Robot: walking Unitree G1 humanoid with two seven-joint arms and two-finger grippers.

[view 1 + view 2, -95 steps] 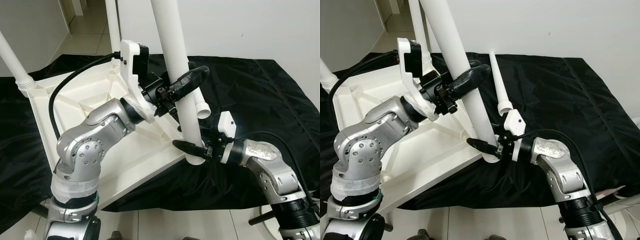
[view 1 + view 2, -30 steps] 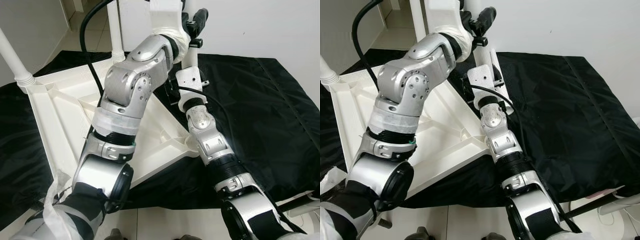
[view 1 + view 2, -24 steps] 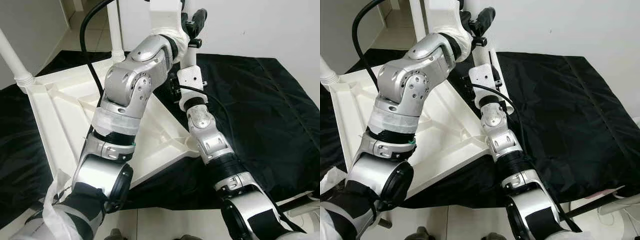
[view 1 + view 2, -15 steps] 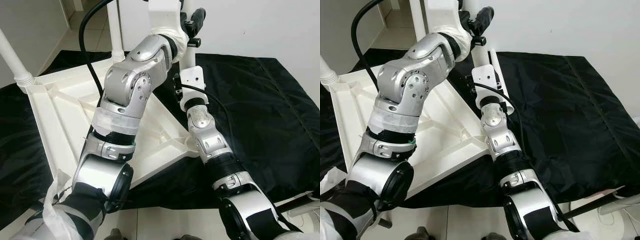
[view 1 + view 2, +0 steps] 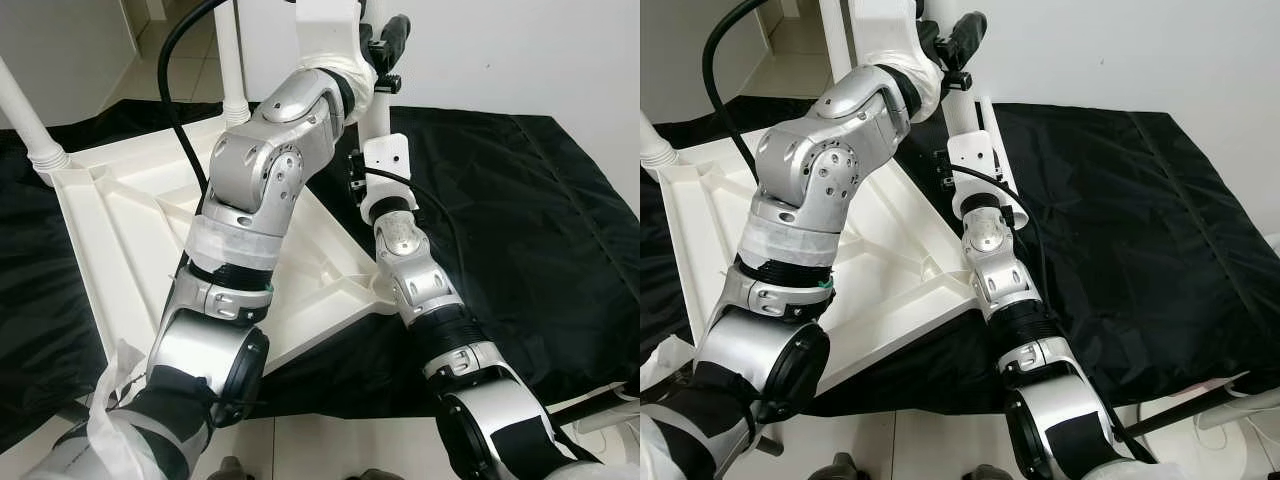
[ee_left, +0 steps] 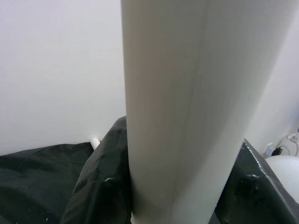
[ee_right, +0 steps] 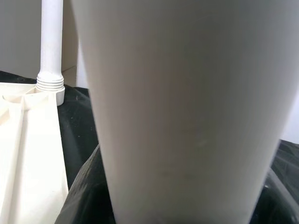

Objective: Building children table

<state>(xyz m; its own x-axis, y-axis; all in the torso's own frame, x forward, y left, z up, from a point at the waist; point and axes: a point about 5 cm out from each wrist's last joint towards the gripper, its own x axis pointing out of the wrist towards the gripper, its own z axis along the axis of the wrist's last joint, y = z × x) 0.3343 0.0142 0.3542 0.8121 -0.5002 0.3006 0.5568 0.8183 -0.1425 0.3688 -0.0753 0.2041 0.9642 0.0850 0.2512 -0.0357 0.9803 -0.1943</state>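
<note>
White plastic takes up the left of the scene: the upturned square children's table top [image 5: 120,240] lies underside up on the black cloth [image 5: 520,200], with one white tube leg [image 5: 25,120] already standing at its far left corner and another white tube leg [image 5: 232,60] at the far corner. Moving right, both silver arms now reach up and away to the far side, where three seconds back they were low, working the third white plastic leg [image 5: 376,100] at the near right corner socket [image 5: 382,292]. That socket now sits bare, so I'd judge the leg has been lifted clear rather than seated, and this corner is not yet done. The left gripper [image 5: 388,42] is high, its black fingers closed around the leg's upper stretch. Just below, the right gripper [image 7: 177,205] is clamped on the same leg lower down.

A fourth white leg [image 5: 992,140] seems to lie on the cloth behind the right arm, mostly covered. The held leg's top runs out of frame, and its lower end is hidden behind the right wrist [image 5: 385,165], so how far it is from the socket is hard to make out.
</note>
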